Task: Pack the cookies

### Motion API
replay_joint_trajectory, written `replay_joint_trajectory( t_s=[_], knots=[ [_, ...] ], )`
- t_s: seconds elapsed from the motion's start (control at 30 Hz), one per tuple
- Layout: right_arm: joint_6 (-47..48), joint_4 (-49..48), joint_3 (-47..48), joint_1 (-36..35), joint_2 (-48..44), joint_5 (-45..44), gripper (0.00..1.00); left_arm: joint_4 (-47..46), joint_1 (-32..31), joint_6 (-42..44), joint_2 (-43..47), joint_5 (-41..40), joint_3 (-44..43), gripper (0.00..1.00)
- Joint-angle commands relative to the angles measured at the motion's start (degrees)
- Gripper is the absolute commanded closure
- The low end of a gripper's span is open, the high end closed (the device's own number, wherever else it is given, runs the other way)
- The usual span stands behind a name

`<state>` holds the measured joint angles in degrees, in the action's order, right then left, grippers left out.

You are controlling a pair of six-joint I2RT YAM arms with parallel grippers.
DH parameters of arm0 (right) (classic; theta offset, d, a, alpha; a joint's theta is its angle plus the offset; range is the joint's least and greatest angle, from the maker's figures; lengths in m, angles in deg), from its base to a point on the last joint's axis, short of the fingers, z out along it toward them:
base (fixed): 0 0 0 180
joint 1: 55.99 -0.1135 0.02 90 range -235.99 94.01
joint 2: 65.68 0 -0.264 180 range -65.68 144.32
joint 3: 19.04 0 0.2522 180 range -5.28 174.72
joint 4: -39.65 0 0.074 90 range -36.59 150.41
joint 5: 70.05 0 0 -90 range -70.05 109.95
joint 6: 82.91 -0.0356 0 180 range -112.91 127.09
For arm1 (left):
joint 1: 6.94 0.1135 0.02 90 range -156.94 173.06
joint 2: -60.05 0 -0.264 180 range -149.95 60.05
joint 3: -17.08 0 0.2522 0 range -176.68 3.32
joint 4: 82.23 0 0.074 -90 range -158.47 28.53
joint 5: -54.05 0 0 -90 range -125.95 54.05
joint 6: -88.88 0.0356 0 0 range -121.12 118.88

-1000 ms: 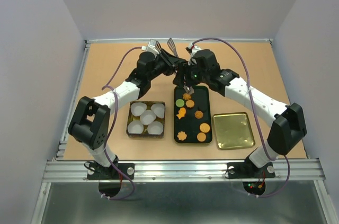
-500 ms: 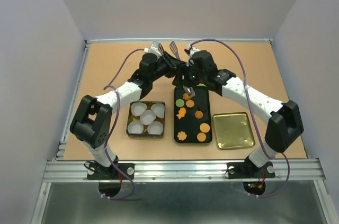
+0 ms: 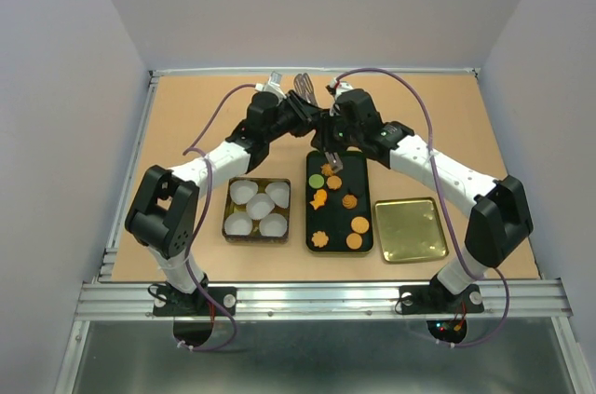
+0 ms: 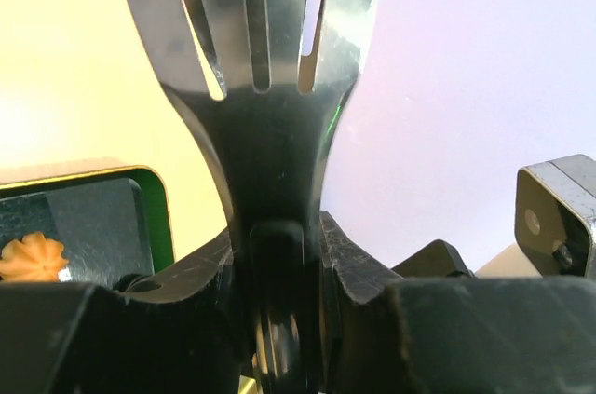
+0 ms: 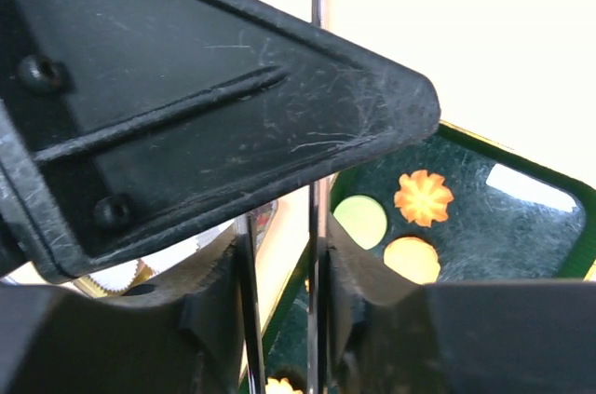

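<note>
One pair of tongs: left gripper clamped on its stem, right gripper flanked both blades, grip unclear; premature release risked dropping it onto cookies.

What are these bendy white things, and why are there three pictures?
They are two robot arms, the left arm and the right arm, bolted to a table. One picture looks down from above. The other two come from little cameras on the wrists. On the table lie a tin of white paper cups, a black tray of cookies, and a gold tin. The left jaws grip a pair of tongs. The right jaws hold the same tongs over the tray.
</note>
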<state>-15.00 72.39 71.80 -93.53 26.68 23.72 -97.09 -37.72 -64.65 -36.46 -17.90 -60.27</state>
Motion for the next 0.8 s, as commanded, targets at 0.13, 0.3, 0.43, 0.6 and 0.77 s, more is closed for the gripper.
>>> replay_joint_trajectory(
  t_s=[0.13,0.3,0.43,0.6,0.77],
  knots=[
    [0.73,-2.72,1.41,-0.43,-0.42,-0.87,0.68,3.13,-0.42,5.07,-0.35,1.29,-5.4,0.57],
    [0.55,-2.72,2.55,-0.43,-0.16,-2.62,0.69,4.89,-0.42,6.48,0.27,1.38,-5.14,0.42],
    [0.47,-2.72,3.78,-0.52,0.81,-3.24,0.69,6.56,-0.5,8.15,2.11,0.42,-4.79,0.33],
    [0.55,-2.02,5.1,-0.34,1.42,-6.75,0.69,12.27,-0.5,12.01,4.75,-2.13,-5.67,0.29],
    [1.43,0.08,7.38,-0.43,1.51,-11.58,0.68,18.15,0.37,14.92,9.75,-4.51,-4.88,0.27]
  ],
)
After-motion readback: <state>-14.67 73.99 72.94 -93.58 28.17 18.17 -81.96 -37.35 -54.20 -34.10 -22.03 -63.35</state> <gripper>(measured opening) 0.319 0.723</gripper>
